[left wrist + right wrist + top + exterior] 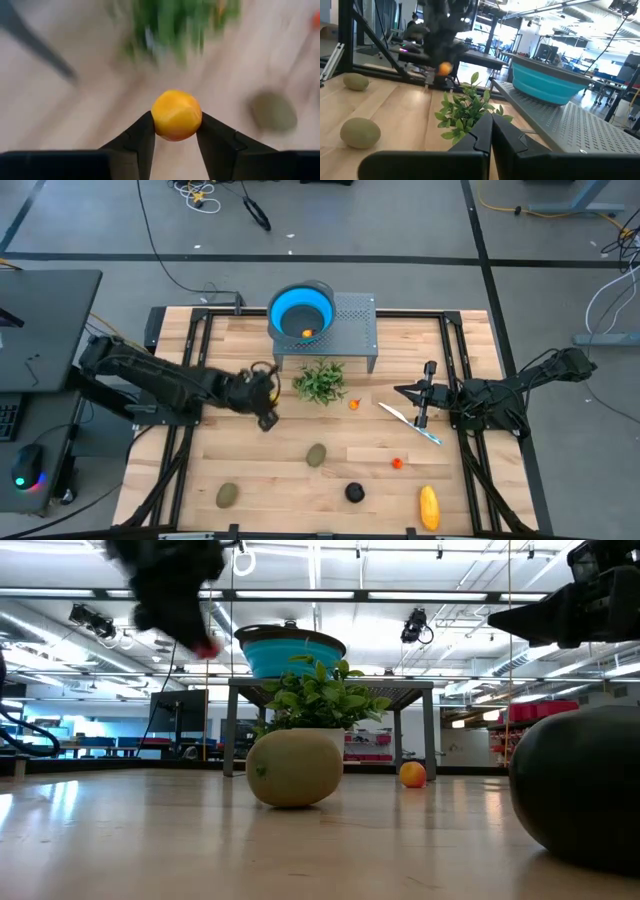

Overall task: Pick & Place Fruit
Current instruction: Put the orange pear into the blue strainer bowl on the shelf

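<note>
Nearest, an olive-green oval and the black ball are seen lying on the tabletop. Farther back, a small orange fruit is clamped in the left gripper's jaws, apparently lifted beside the leafy plant. Beyond, the blue bowl sits on a grey stand; the right gripper waits with jaws together near the knife.

Orange fruit pinched, lifted

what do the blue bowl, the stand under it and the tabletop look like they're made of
Blue bowl: probably soft plastic or silicone, matte, with stepped ring folds like a collapsible bowl. Stand: likely metal, grey, its top punched with rows of small holes. Tabletop: wood, pale planks with visible grain and seams, lightly glossy in the low view.
</note>
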`<state>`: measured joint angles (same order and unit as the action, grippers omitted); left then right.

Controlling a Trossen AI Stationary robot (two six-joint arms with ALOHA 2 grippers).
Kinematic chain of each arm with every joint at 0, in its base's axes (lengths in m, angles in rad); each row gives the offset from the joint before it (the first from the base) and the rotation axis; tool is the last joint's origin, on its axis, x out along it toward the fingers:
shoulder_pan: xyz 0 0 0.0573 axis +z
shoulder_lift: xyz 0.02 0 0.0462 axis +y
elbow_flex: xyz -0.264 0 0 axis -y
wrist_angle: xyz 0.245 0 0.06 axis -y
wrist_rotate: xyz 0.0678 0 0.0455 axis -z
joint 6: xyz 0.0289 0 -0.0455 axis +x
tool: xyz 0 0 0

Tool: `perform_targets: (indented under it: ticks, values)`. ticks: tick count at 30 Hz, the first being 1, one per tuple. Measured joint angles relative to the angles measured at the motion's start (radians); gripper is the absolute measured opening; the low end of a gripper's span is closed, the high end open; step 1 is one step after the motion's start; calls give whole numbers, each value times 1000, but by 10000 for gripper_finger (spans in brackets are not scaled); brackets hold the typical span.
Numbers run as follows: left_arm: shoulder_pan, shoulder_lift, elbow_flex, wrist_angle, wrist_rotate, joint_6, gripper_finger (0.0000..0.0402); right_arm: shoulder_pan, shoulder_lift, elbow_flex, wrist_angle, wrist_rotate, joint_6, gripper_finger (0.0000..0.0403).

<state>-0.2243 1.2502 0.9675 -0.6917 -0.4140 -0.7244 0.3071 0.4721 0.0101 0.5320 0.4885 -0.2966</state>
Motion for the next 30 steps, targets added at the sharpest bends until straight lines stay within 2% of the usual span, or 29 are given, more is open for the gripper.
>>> perform_targets:
  ticks: [6, 9, 12, 17, 21, 26, 30]
  values:
    - [95, -1, 131, 159, -204, 384, 135, 0, 0, 0, 10, 0, 0, 17]
    - [153, -1, 150, 293, -237, 566, 140, 0, 0, 0, 10, 0, 10, 17]
    - [225, -1, 151, 391, -228, 675, 141, 0, 0, 0, 11, 0, 18, 17]
    - [359, 13, 151, 454, -162, 739, 139, 0, 0, 0, 11, 14, 19, 17]
    - [445, 20, 151, 517, -108, 733, 143, 0, 0, 0, 11, 16, 20, 17]
    - [514, 41, 151, 530, -14, 711, 152, 0, 0, 0, 11, 16, 29, 17]
    - [541, 74, 143, 522, -3, 710, 153, 0, 0, 0, 10, 16, 30, 17]
